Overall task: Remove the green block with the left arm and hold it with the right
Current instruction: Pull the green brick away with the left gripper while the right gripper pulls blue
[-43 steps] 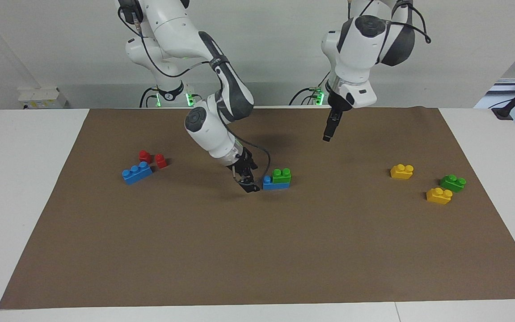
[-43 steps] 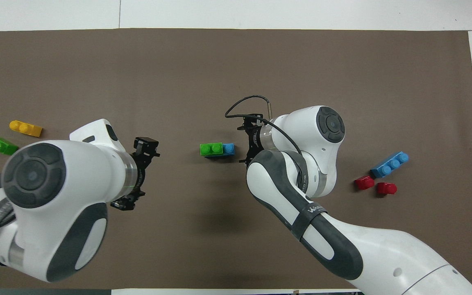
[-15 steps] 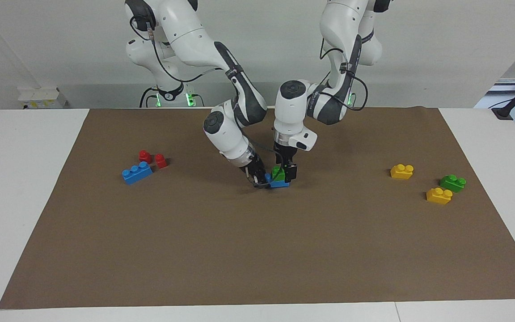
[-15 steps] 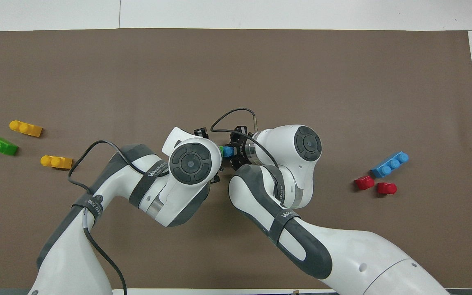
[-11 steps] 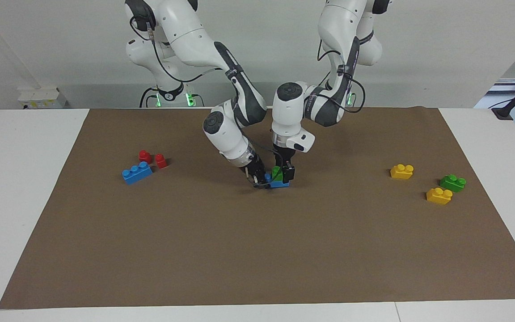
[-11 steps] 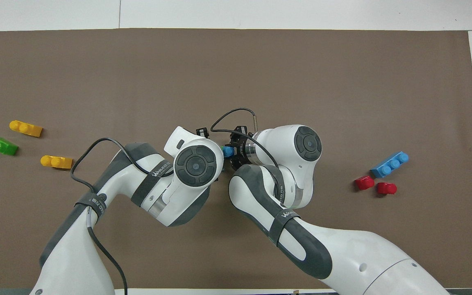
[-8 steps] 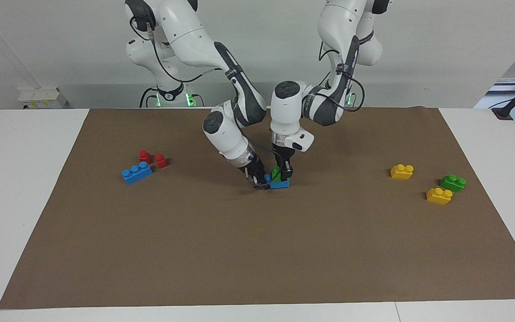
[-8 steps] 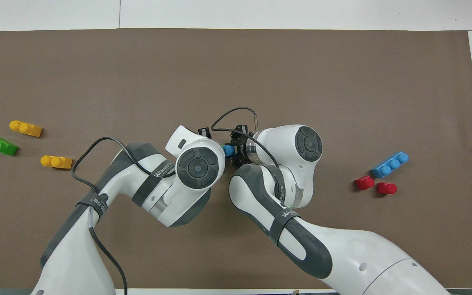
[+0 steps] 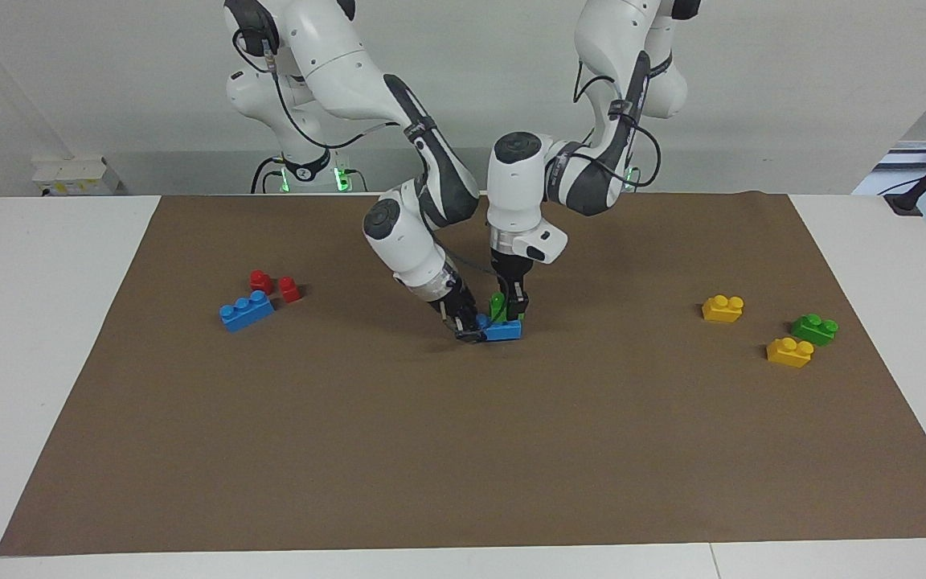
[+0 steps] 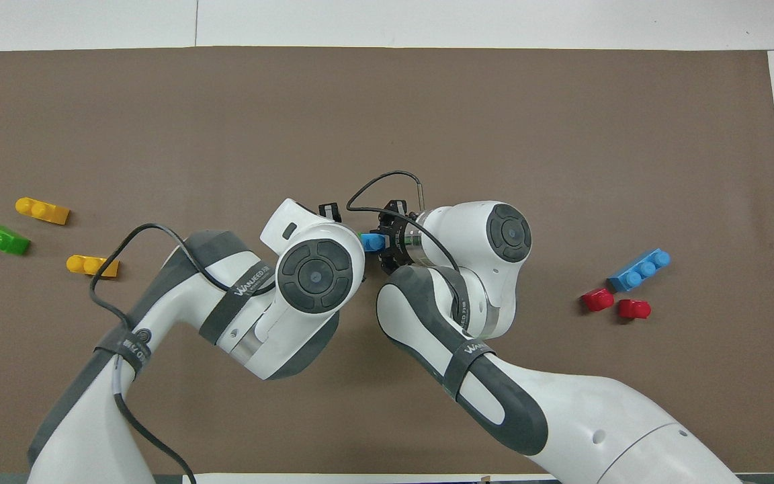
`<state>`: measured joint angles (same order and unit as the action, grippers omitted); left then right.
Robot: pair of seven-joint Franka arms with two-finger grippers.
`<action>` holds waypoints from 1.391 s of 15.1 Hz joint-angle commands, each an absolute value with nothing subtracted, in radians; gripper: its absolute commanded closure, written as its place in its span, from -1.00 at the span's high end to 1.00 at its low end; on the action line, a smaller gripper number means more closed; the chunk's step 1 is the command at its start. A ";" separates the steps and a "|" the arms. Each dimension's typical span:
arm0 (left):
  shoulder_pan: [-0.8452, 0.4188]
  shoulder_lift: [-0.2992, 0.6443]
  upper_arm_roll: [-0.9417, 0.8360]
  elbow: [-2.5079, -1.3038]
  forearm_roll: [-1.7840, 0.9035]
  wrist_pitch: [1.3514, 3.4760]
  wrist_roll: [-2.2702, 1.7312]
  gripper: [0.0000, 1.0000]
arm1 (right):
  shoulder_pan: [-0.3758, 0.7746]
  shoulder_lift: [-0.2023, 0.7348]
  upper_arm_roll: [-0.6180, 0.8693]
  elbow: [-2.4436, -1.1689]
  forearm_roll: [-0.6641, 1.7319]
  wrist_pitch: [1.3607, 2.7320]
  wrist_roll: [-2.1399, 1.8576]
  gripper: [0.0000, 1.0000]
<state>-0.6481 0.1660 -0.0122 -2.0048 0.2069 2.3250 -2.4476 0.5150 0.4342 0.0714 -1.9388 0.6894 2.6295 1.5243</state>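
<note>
Separation looks under way but not finished: you see the green block point(image 9: 497, 306) tipped up on the blue brick point(image 9: 503, 330) at the middle of the brown mat point(image 9: 463, 450), its lower edge seemingly touching the brick's studs. Your left gripper point(image 9: 516, 310) comes down from above with its jaws pinching the green block. Your right gripper point(image 9: 467, 328) leans in low at the blue brick's end toward the right arm's end of the table point(image 9: 45, 322), jaws apparently clamped on it, pinning it to the mat. What is left, by my reading, is to lift the block clear. The other green brick point(image 9: 814, 328), two yellow bricks point(image 9: 723, 308), a second blue brick point(image 9: 246, 311) and red pieces point(image 9: 274, 285) lie well apart
</note>
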 commanded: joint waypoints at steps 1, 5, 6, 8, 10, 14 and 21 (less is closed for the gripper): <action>-0.647 0.086 -0.003 -2.014 0.190 2.264 -2.407 -1.00 | 0.459 0.430 0.072 -1.928 0.698 2.591 1.461 -1.00; -0.566 0.014 -0.002 -2.008 0.111 2.156 -2.196 -1.00 | 0.220 0.380 0.063 -1.896 0.553 2.352 1.156 -1.00; -0.525 0.006 -0.002 -2.003 0.088 2.125 -2.109 -1.00 | 0.156 0.374 0.064 -1.891 0.491 2.315 1.079 -1.00; -0.438 -0.003 -0.002 -1.984 0.060 2.092 -1.917 -1.00 | 0.030 0.371 0.064 -1.891 0.434 2.270 0.927 -1.00; -0.364 0.000 0.005 -1.974 0.022 2.086 -1.733 -1.00 | -0.084 0.368 0.064 -1.905 0.433 2.231 0.833 -1.00; -0.188 0.012 0.005 -1.980 -0.021 2.105 -1.395 -1.00 | -0.208 0.370 0.066 -1.946 0.433 2.184 0.772 -1.00; -0.043 0.181 0.009 -1.959 -0.026 2.291 -1.154 -1.00 | -0.210 0.371 0.066 -1.960 0.463 2.166 0.784 -0.50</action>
